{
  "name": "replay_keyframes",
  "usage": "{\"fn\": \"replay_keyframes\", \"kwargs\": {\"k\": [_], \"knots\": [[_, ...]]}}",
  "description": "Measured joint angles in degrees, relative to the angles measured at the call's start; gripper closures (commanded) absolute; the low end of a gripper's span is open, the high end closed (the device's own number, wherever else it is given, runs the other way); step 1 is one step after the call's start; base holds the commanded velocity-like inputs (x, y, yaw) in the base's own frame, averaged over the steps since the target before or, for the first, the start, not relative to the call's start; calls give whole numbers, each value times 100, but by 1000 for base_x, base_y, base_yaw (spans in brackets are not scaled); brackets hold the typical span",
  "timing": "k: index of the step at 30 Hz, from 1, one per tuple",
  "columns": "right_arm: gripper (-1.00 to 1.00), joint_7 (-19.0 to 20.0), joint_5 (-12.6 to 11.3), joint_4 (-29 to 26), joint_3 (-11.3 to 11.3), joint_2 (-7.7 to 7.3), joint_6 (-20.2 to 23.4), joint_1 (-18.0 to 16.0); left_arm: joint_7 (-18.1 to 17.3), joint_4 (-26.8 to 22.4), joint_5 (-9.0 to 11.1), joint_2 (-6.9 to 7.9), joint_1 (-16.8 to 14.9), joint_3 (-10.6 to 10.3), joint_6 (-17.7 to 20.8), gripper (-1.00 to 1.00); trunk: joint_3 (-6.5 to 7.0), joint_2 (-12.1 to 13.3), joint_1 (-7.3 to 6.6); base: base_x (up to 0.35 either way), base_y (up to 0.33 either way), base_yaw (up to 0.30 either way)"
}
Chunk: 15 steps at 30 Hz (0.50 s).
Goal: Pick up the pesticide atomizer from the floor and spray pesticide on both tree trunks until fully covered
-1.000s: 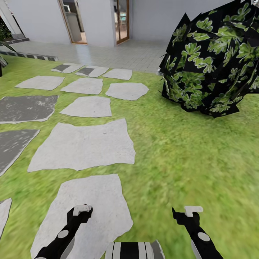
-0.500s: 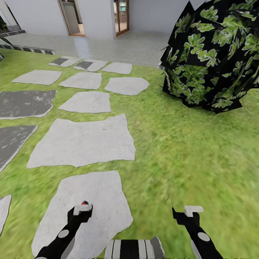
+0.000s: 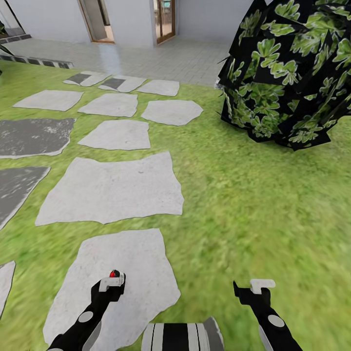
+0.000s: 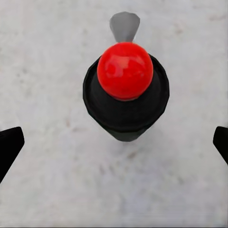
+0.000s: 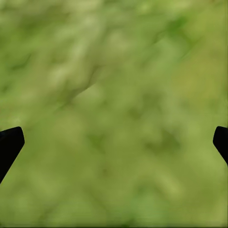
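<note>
Pesticide atomizer point(image 4: 126, 92) stands on a pale grey paving stone point(image 3: 136, 273), seen from straight above in the left wrist view: a round black body topped by a glossy red ball, with a small grey nozzle tab poking out on one side. No label or writing can be read on it. In the head view it shows as a tiny red dot point(image 3: 114, 273) just beyond the tip of the left gripper point(image 3: 112, 282), low on the nearest stone.

The left gripper hangs over the atomizer with its black fingertips point(image 4: 10, 145) set wide apart, one at each edge of the wrist view, clear of the sprayer. The right gripper point(image 3: 262, 285) hangs over the green lawn point(image 3: 243, 209), its fingertips point(image 5: 10, 142) equally spread with only blurred grass between them.

More light and dark grey stones lead across the grass toward a tiled patio point(image 3: 170, 61) and a white building wall with doorways. A dark mass of ragged green leaves point(image 3: 292, 73) sits on the lawn at the right.
</note>
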Motion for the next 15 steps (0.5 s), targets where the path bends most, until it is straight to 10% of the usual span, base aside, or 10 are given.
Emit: {"fn": "replay_keyframes", "kwargs": {"k": [15], "knots": [[-100, 1, -1, 0, 0, 0, 0, 0, 0, 11, -3, 0, 0, -12, 0, -100, -10, 0, 0, 2, 0, 0]]}}
